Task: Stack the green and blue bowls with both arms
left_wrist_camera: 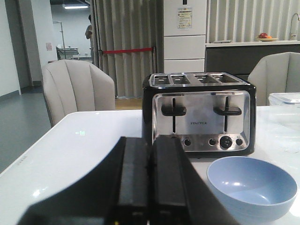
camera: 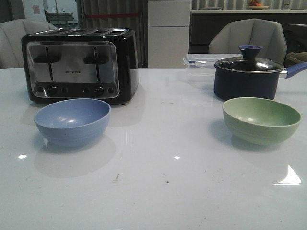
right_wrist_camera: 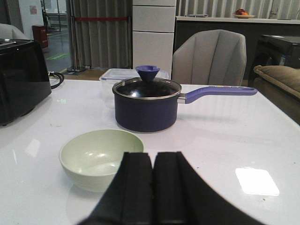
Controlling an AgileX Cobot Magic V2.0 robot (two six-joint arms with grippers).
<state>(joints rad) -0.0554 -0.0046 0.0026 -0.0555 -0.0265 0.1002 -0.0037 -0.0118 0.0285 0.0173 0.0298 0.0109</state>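
The periwinkle blue bowl (camera: 72,120) sits empty on the white table at the left, in front of the toaster. The pale green bowl (camera: 261,120) sits empty at the right, in front of the navy pot. Neither arm shows in the front view. In the left wrist view my left gripper (left_wrist_camera: 151,143) is shut and empty, with the blue bowl (left_wrist_camera: 252,188) beside and a little ahead of it. In the right wrist view my right gripper (right_wrist_camera: 153,157) is shut and empty, with the green bowl (right_wrist_camera: 101,158) just beside its fingers, apart from them.
A black and chrome four-slot toaster (camera: 79,64) stands behind the blue bowl. A dark navy lidded pot (camera: 248,73) with a long handle stands behind the green bowl, a clear plastic box (camera: 201,61) behind it. Chairs stand past the table's far edge.
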